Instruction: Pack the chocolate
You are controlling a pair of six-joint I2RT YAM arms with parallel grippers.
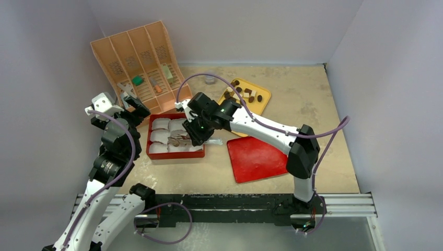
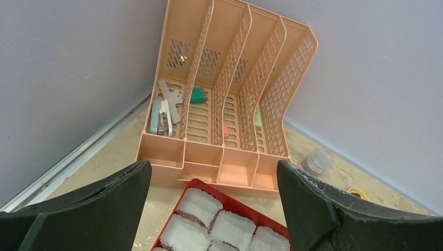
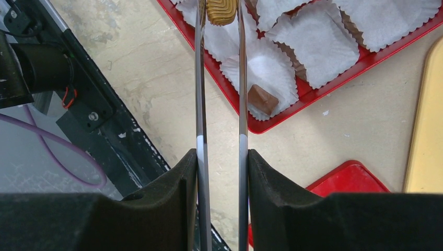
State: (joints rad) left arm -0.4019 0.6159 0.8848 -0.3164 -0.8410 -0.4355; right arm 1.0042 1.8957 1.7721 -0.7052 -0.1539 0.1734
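The chocolate lies in several dark brown pieces point(image 1: 244, 94) on a yellow tray point(image 1: 264, 97) at the back. A red box point(image 1: 177, 156) holds white paper cups, with one piece in it. My right gripper point(image 1: 196, 130) is over the box, shut on metal tongs point(image 3: 201, 104). The tongs pinch a tan ridged chocolate point(image 3: 221, 11) above the cups. A brown chocolate point(image 3: 262, 99) sits in a cup by the box rim point(image 3: 313, 94). My left gripper point(image 2: 214, 209) is open and empty high up, facing the desk organizer.
A peach desk organizer point(image 1: 138, 57) leans on the back left wall, with small items in it. The red lid point(image 1: 256, 157) lies right of the box. A small clear jar point(image 1: 210, 80) stands at the back. Grey walls enclose the table.
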